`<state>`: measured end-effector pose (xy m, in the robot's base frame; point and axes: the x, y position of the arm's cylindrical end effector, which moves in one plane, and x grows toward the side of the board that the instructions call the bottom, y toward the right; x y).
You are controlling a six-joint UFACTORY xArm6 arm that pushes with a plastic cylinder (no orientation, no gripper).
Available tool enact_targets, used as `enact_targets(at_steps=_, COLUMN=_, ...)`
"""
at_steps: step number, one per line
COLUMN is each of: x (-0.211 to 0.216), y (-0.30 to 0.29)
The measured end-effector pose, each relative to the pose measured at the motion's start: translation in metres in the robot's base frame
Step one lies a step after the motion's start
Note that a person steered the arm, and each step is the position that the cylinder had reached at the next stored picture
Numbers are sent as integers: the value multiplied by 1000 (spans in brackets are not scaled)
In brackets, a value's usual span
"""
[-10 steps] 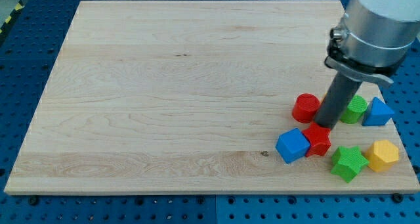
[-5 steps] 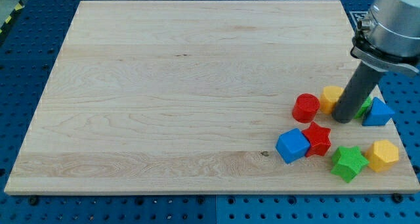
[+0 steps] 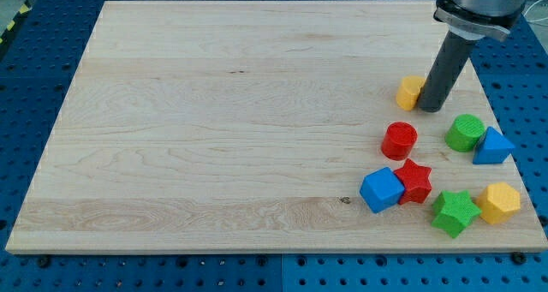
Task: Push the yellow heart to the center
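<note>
The yellow heart point(image 3: 410, 92) lies on the wooden board point(image 3: 240, 121) at the view's right, upper half. My tip point(image 3: 431, 109) stands right against its right side, touching or nearly so, and hides part of it. The red cylinder point(image 3: 399, 140) sits just below the heart, apart from it.
Along the view's right edge lie a green cylinder point(image 3: 464, 133) and a blue triangular block point(image 3: 493, 146). Lower right holds a blue cube point(image 3: 381, 189), a red star point(image 3: 415, 181), a green star point(image 3: 454, 212) and a yellow hexagonal block point(image 3: 499, 202). The board's right edge is close.
My tip moved up the view, from beside the red star to the heart's right side. The yellow heart moved up and left, away from the red and green cylinders.
</note>
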<state>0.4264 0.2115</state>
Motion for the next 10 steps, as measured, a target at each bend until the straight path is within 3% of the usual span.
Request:
enact_targets(at_steps=3, x=-27, y=-13)
enact_targets(at_steps=5, x=5, y=-31)
enact_targets(at_steps=7, x=1, y=-63)
enact_targets(at_steps=10, x=-30, y=-45)
